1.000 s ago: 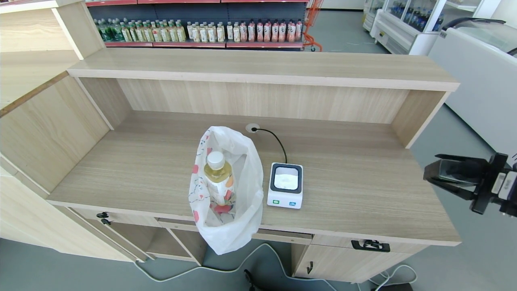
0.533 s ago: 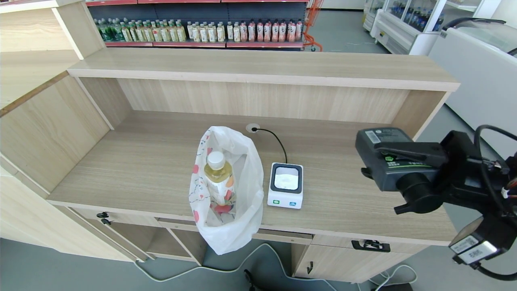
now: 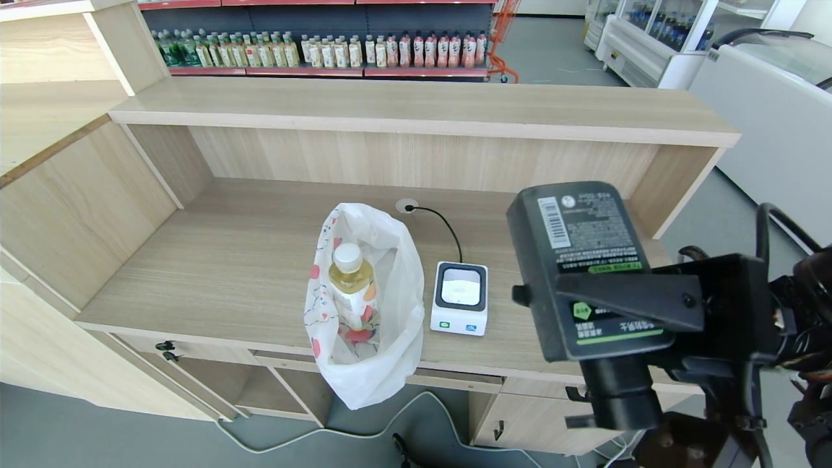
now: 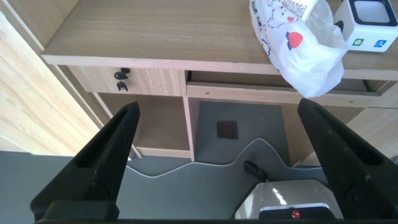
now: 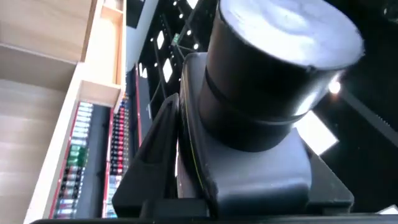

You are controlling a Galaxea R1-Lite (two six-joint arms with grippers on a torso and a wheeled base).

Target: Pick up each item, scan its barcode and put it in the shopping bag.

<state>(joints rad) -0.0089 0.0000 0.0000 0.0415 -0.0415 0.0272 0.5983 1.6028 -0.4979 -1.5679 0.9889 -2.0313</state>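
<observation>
Black bottle [image 3: 578, 227] pinched in our right gripper [image 3: 614, 305] at lower right, we have one drink [image 3: 351, 286] sitting in the shopping bag [image 3: 396, 273] mid-frame, so this one awaits the scanner [image 3: 459, 298] and bagging.

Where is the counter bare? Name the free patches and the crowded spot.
Free: the wide stretch of counter left of the shopping bag, and the back strip behind it. Crowded: the middle, where bag, scanner and cable sit close.
</observation>
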